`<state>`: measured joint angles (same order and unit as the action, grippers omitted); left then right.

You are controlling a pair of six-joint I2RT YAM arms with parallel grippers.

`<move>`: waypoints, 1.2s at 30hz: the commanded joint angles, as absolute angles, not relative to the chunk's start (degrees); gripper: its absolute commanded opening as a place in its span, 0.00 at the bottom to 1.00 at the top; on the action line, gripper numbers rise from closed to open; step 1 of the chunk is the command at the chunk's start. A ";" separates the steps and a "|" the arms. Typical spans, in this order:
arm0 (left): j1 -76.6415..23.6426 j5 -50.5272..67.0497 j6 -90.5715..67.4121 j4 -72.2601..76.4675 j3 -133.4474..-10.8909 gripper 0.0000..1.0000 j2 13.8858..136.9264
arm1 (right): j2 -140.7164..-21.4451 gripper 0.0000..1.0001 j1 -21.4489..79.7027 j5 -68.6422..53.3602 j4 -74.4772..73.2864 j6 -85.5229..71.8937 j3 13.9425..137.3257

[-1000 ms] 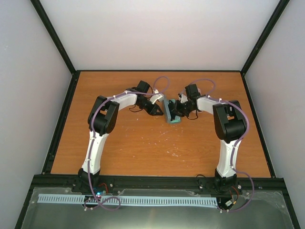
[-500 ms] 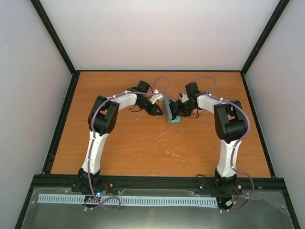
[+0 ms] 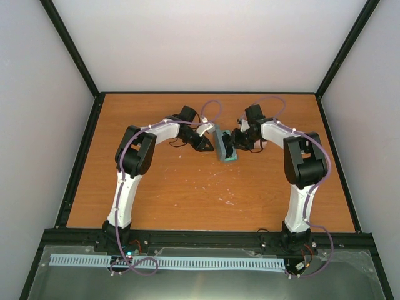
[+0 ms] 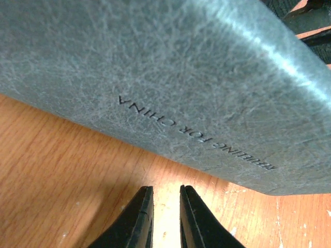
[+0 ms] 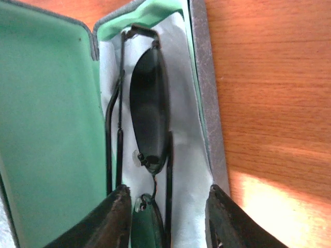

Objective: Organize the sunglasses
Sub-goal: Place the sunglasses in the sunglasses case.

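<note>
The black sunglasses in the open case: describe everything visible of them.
The black sunglasses are a slim folded pair with dark oval lenses, thin black wire arms and clear nose pads. They lie lengthwise in the blue-grey case, on a light-blue cloth, beside the mint-green lid lining. The right claw straddles their near end, open, not gripping.

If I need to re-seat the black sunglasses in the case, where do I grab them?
Grip the bridge between the two lenses, coming straight down from above. The black sunglasses lie folded lengthwise on the cloth, walled by the case, so the sides look blocked.
</note>
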<state>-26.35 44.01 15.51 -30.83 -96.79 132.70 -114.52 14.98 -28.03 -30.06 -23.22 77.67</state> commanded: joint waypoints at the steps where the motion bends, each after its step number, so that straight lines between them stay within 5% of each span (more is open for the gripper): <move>1: -26.28 44.65 15.12 -29.80 -96.34 0.17 130.88 | -112.71 0.37 14.59 -25.18 -33.06 -21.04 79.62; 13: -26.28 44.00 14.82 -29.97 -96.21 0.16 129.26 | -109.49 0.44 13.98 -21.05 -32.63 -20.47 78.51; 22: -26.26 43.37 13.76 -28.80 -94.39 0.14 123.76 | -110.86 0.12 10.37 -20.41 -30.67 -21.18 78.37; 36: -27.16 43.15 13.70 -30.15 -98.32 0.13 126.49 | -107.73 0.10 12.56 -20.79 -30.92 -19.01 75.70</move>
<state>-26.65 43.03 14.06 -29.98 -96.66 125.47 -113.36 12.14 -21.32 -31.18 -20.05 77.69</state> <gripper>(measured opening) 0.135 0.100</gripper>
